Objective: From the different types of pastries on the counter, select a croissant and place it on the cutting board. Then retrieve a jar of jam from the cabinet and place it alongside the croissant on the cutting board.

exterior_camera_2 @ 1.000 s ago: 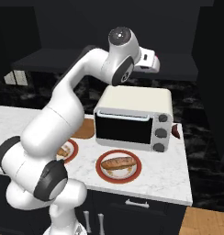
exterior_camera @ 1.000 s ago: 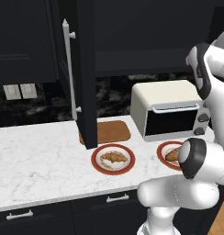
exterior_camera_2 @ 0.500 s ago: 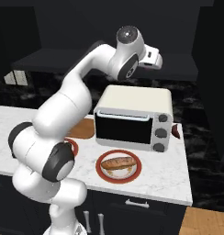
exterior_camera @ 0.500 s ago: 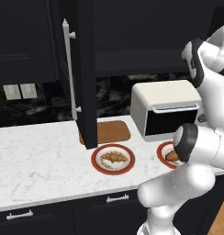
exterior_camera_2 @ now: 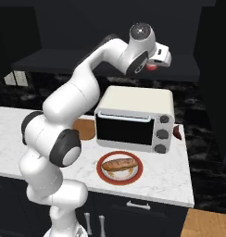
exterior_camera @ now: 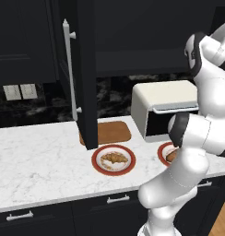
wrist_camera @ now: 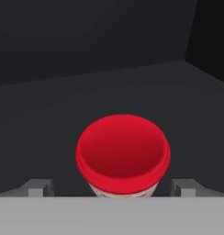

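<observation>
The arm reached high into the open cabinet (exterior_camera: 84,69), its door swung out at the upper left of the left base view so the shelf inside could be got at. In the hand view the jar of jam (wrist_camera: 123,153) sat low at centre, seen from above its red lid, standing on the dark cabinet floor. The gripper (wrist_camera: 111,188) straddled it, one of the fingers (wrist_camera: 40,187) showing on each side, apart and clear of the jar's sides, evidently lined up to close on it. In the right base view the hand sat at the upper right, above the toaster oven (exterior_camera_2: 135,118).

The croissant (exterior_camera: 113,158) lay on a red-rimmed plate (exterior_camera: 98,168) at lower centre of the left base view, just in front of the bare cutting board (exterior_camera: 112,131), so the first step looked undone.

Against the picture a second ago, the wrist had stretched further right and deeper toward the shelf; the worktop (exterior_camera: 36,156) and its things lay unchanged.
</observation>
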Tool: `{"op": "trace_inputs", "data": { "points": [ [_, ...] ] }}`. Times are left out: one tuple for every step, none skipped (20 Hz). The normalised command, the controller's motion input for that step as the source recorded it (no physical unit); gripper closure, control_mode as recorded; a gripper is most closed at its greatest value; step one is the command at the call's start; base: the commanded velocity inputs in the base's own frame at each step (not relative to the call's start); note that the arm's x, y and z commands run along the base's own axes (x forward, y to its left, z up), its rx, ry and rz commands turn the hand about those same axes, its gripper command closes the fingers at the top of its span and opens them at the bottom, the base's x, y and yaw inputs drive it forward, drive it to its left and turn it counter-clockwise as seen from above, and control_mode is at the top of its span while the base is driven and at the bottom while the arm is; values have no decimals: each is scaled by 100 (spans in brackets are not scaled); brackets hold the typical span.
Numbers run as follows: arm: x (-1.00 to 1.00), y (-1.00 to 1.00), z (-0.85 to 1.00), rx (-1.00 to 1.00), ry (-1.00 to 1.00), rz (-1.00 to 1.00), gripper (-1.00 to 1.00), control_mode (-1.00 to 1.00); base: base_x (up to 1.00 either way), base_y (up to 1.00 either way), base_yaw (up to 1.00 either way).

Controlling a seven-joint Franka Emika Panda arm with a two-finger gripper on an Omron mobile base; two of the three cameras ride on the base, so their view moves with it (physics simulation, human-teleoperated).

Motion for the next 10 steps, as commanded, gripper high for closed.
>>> {"op": "trace_inputs", "data": {
  "points": [
    [0, 0, 0, 0, 0, 0, -100, -100, 0, 0, 0],
    [0, 0, -1, 0, 0, 0, -100, -100, 0, 0, 0],
    [0, 0, 0, 0, 0, 0, -100, -100, 0, 0, 0],
    [0, 0, 0, 0, 0, 0, -100, -100, 0, 0, 0],
    [0, 0, 0, 0, 0, 0, -100, -100, 0, 0, 0],
    [16, 0, 0, 0, 0, 0, -100, -100, 0, 0, 0],
    [40, 0, 0, 0, 2, 0, -100, -100, 0, 0, 0],
    [27, 0, 0, 0, 0, 0, -100, -100, 0, 0, 0],
    [6, 0, -1, 0, 0, 0, -100, -100, 0, 0, 0],
    [0, 0, 0, 0, 0, 0, -100, -100, 0, 0, 0]
  ]
}}
